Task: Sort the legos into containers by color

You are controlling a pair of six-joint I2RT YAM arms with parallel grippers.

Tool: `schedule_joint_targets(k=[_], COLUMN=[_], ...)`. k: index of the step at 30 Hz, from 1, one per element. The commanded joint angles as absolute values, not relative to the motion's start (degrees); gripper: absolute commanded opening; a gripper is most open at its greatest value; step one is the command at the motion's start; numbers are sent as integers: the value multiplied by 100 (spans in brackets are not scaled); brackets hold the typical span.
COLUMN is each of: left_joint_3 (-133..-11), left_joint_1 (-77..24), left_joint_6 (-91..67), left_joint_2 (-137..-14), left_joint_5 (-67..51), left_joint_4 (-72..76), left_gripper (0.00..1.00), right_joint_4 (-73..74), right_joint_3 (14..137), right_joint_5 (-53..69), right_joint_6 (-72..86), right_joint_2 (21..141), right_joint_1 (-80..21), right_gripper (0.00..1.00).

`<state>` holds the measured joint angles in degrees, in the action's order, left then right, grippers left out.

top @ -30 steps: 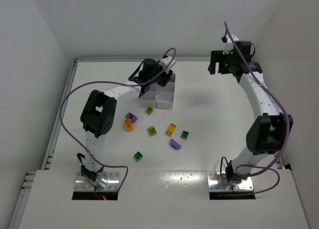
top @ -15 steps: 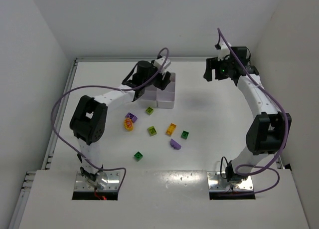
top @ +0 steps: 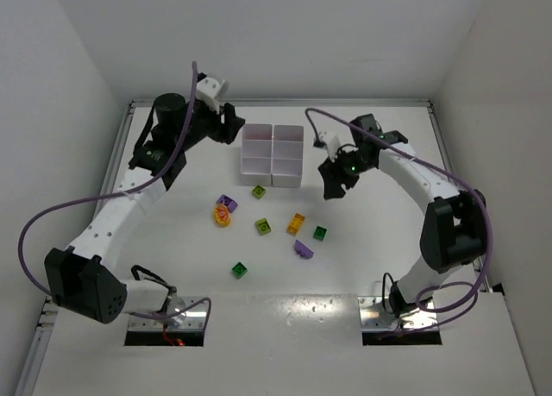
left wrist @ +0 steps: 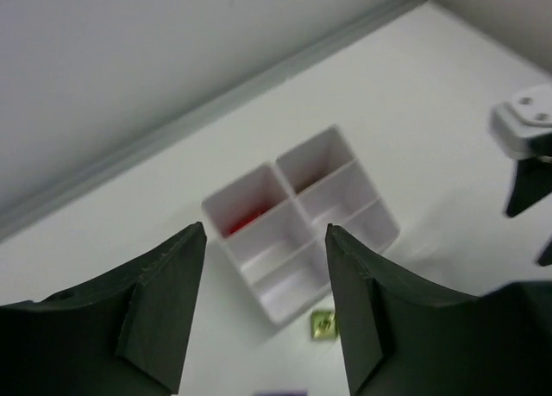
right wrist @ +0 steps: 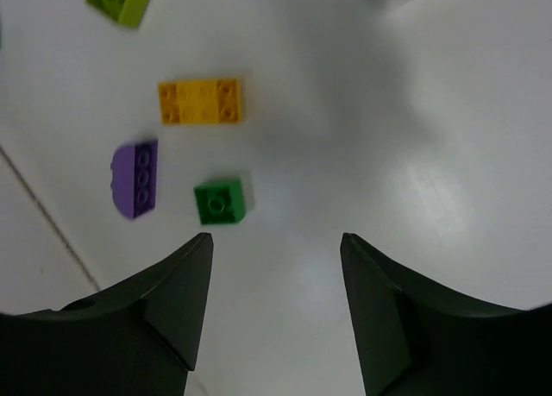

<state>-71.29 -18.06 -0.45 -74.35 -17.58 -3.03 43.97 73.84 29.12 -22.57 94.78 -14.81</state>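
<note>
Green lego (right wrist: 222, 200) is spotted at 10 o'clock off the jaws of the nearer right arm (top: 410, 170). Jaws are held apart, nothing gripped.

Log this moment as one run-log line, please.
left tool open, empty, beside tray | right tool open, empty, near green lego | red lego in tray

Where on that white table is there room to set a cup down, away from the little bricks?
Bare table lies near right, between the small dark green brick and the right arm's base, and behind the white six-compartment plastic tray. In front of the tray it is crowded, from the leftmost purple brick to the orange brick.
</note>
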Motion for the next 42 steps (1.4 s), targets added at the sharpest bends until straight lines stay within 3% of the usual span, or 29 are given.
schedule_joint_targets(k=[1, 5, 15, 28, 37, 42], left_joint_3=[-6987, -6647, -5073, -5439, -6178, -6231], left_joint_1=[-1442, -1170, -1090, -976, -976, -1036], left_joint_6=[70, 308, 921, 1422, 2556, 3812], left_joint_2=[-7305, -7067, -5820, -5967, -6600, -6784], left_joint_5=[-1653, -1591, -1248, -2178, -2769, -2829], left_joint_4=[-1949, -2970, -3373, -4313, -5588, -6239], left_gripper=[66, 68, 69, 69, 69, 69], right_joint_4=[5300, 5160, 4317, 3428, 3375, 3252], right_joint_3=[6813, 6390, 5977, 5757, 5862, 5810], right_joint_5=[2797, 2470, 1847, 967, 853, 721], right_joint_6=[-3366, -3428, -2840, -2022, -1969, -1907], right_joint_2=[9317, 9246, 9360, 9720, 10011, 10116], right_joint_1=[-1686, -1985, -2679, -3331, -3560, -3683], right_gripper=[63, 67, 78, 77, 62, 38])
